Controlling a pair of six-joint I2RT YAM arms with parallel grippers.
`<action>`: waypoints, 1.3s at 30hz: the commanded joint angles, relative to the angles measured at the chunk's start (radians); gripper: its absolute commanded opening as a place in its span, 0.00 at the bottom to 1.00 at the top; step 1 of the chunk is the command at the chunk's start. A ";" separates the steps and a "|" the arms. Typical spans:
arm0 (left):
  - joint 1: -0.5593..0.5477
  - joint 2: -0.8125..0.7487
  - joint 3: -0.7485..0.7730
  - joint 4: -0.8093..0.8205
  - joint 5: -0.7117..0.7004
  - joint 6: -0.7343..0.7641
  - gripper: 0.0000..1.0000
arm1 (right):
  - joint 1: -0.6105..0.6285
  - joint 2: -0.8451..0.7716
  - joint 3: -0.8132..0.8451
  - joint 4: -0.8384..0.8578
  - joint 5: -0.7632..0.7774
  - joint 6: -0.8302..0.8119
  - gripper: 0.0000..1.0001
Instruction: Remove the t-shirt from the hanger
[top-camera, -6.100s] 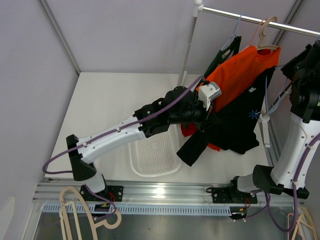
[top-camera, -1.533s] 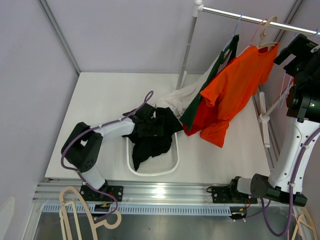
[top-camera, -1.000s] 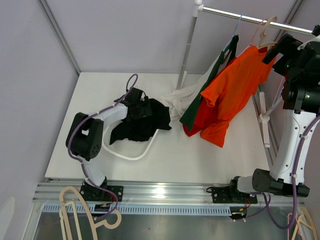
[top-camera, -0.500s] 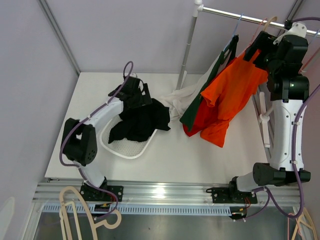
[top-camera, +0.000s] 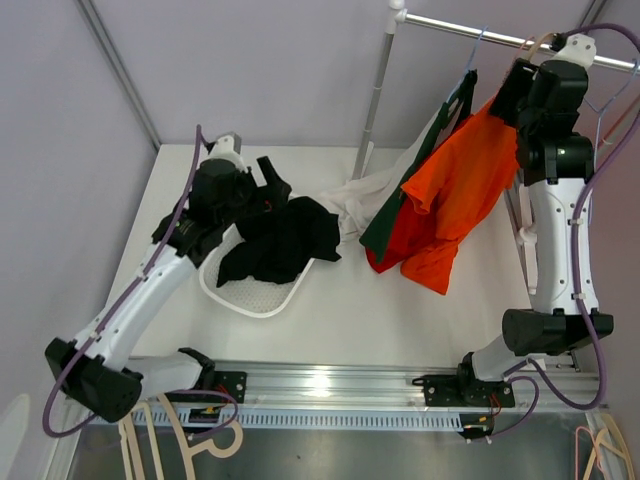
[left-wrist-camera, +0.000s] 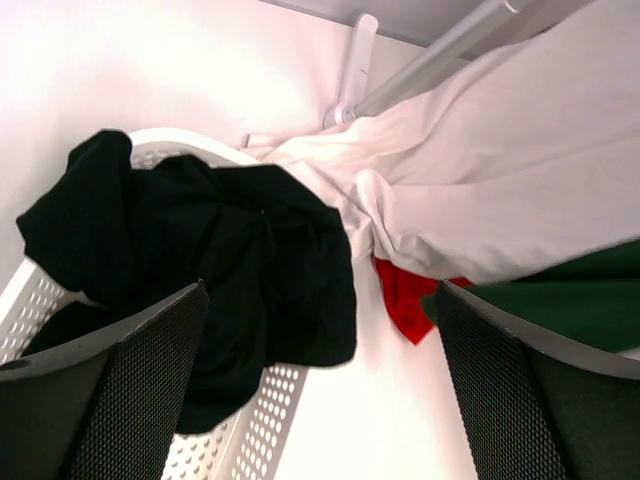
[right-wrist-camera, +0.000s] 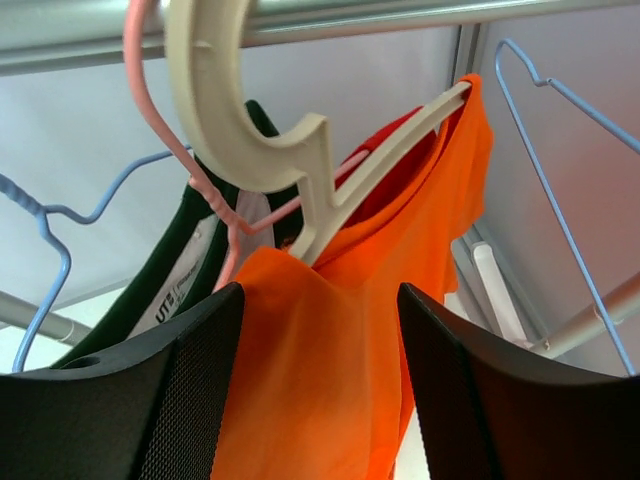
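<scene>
An orange t-shirt (top-camera: 460, 190) hangs on a cream hanger (top-camera: 540, 42) hooked over the rail. In the right wrist view the cream hanger (right-wrist-camera: 260, 130) carries the orange t-shirt (right-wrist-camera: 330, 380) by its shoulders. My right gripper (right-wrist-camera: 320, 295) is raised to the rail, open. Its fingers stand either side of the shirt's near shoulder fabric, just under the hanger's neck. My left gripper (left-wrist-camera: 322, 290) is open and holds nothing. It hovers over a black t-shirt (left-wrist-camera: 200, 250) lying in the white basket (left-wrist-camera: 250, 430).
A dark green shirt (top-camera: 400, 215), a red one (top-camera: 385, 255) and a white garment (top-camera: 355, 195) hang left of the orange one, trailing onto the table. A pink hanger (right-wrist-camera: 170, 130) and blue wire hangers (right-wrist-camera: 560, 170) share the rail (top-camera: 470, 30). The upright pole (top-camera: 378, 90) stands behind.
My right arm swung down and left to the hanger, and its jaws opened and are now closing around the orange shoulder. My left arm lifted back from the basket, leaving the black shirt in it.
</scene>
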 joint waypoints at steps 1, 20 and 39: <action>-0.010 -0.105 -0.061 0.012 0.042 0.010 1.00 | 0.022 0.018 0.024 0.087 0.070 -0.036 0.66; -0.010 -0.311 -0.189 -0.019 0.038 0.041 0.99 | 0.079 0.074 0.069 0.235 0.298 -0.139 0.62; -0.010 -0.290 -0.211 -0.010 0.047 0.064 1.00 | 0.079 0.192 0.103 0.353 0.356 -0.196 0.52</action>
